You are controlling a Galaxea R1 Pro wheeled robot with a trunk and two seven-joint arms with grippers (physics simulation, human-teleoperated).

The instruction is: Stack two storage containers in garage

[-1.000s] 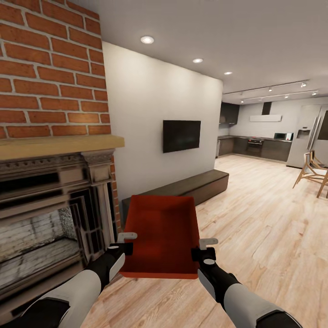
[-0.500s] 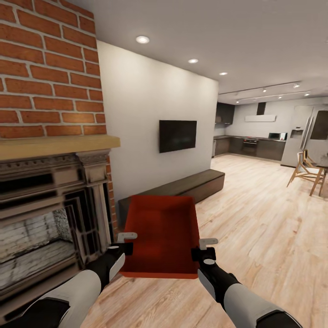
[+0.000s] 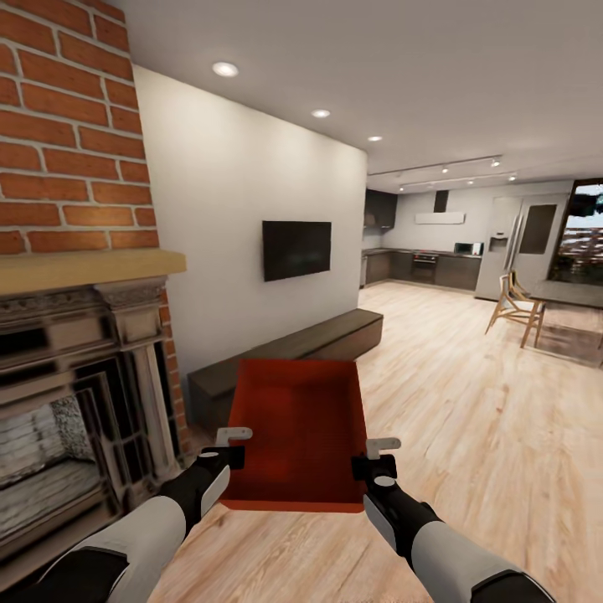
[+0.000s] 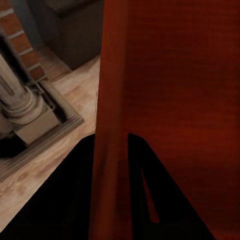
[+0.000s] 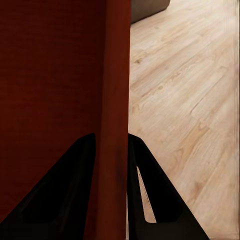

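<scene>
A brick fireplace [image 3: 67, 335] stands on the left. The left gripper [image 3: 224, 452] pinches one side wall of the red bin [image 3: 297, 435], held up over the wood floor [image 3: 469, 419], and the right gripper [image 3: 375, 462] pinches the other side wall.

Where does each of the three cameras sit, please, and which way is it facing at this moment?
Head view: on the robot's head, looking forward and down the living room toward the kitchen; both forearms carry the red container, left claw, right claw.
Left wrist view: by the left claw, looking along its fingers astride the container wall, fireplace base beyond.
Right wrist view: by the right claw, wood floor beyond.
Shared: the container.
</scene>
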